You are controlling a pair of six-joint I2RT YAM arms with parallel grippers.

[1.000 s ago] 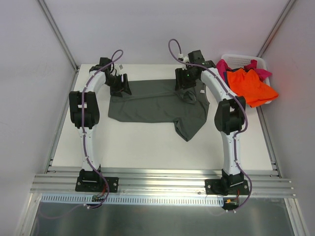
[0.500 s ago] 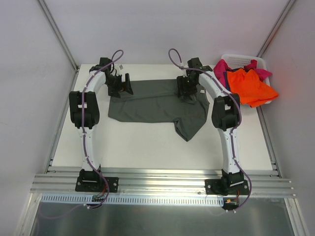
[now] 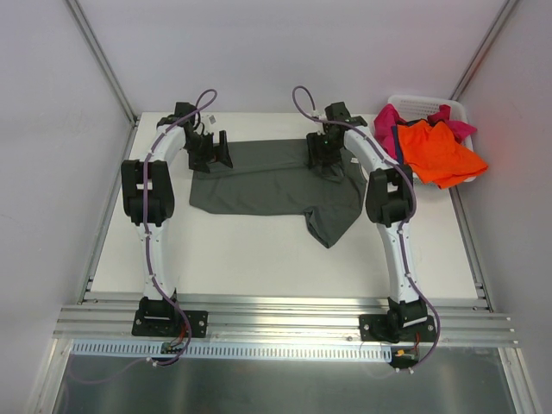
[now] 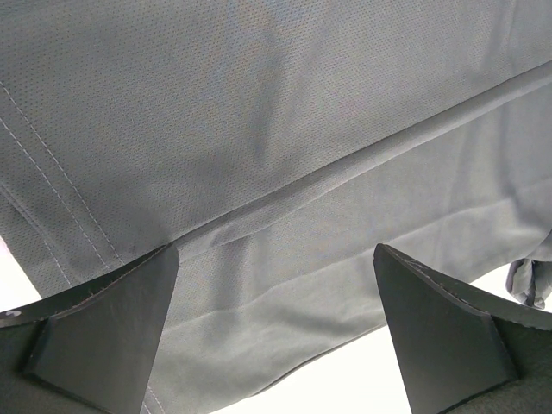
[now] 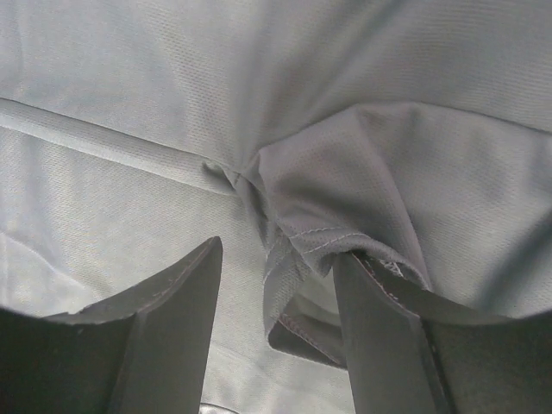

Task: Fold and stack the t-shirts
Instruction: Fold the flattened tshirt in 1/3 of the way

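The left gripper [image 4: 276, 345] is held apart over the far left edge of the grey shirt [image 3: 259, 185], which is spread at the far middle of the table [image 3: 216, 250]. The crease there should be taken squarely. The right gripper [image 5: 276, 336] is set apart astride a bunched hem, perhaps touching it; both layers should be gathered evenly.

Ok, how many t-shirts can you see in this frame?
4: a dark grey shirt spread on the table, an orange shirt, a magenta shirt and a navy blue shirt piled in the white basket. More may be buried underneath.
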